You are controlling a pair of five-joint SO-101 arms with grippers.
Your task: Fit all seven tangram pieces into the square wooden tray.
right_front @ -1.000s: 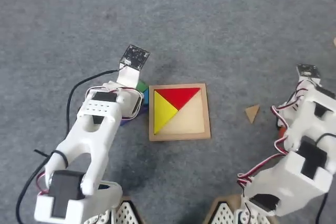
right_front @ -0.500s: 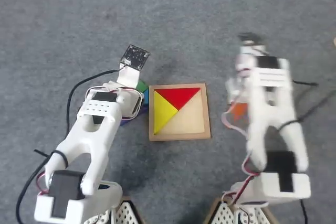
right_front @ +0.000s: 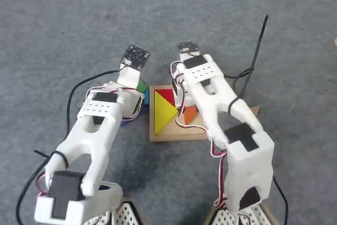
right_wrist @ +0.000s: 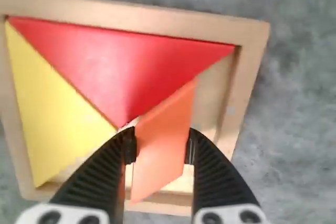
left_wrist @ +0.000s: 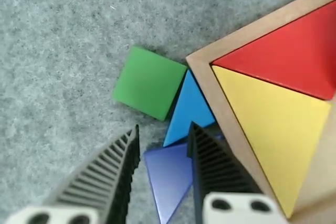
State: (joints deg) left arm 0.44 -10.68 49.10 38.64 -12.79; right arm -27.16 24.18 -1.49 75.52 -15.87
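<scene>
The square wooden tray (right_front: pixel 167 137) holds a red triangle (right_front: pixel 163 96) and a yellow triangle (right_front: pixel 164 112). My right gripper (right_wrist: pixel 157 141) hangs over the tray's inside, shut on an orange piece (right_wrist: pixel 164 132) that slants down beside the red triangle (right_wrist: pixel 121 61) and the yellow triangle (right_wrist: pixel 47 98). In the high view the orange piece (right_front: pixel 190 113) shows under the right arm. My left gripper (left_wrist: pixel 164 129) is open just outside the tray's corner (left_wrist: pixel 202 74), above a dark blue piece (left_wrist: pixel 170 179), with a light blue triangle (left_wrist: pixel 190 107) and a green square (left_wrist: pixel 149 82) beside it.
A tan triangle (right_front: pixel 256 110) lies on the grey mat right of the tray, partly behind the right arm. The right arm covers the tray's right half. Cables trail from both arms. The mat beyond the tray is open.
The right arm has swung from the table's right side leftward over the tray, carrying the orange piece. The left arm has not moved.
</scene>
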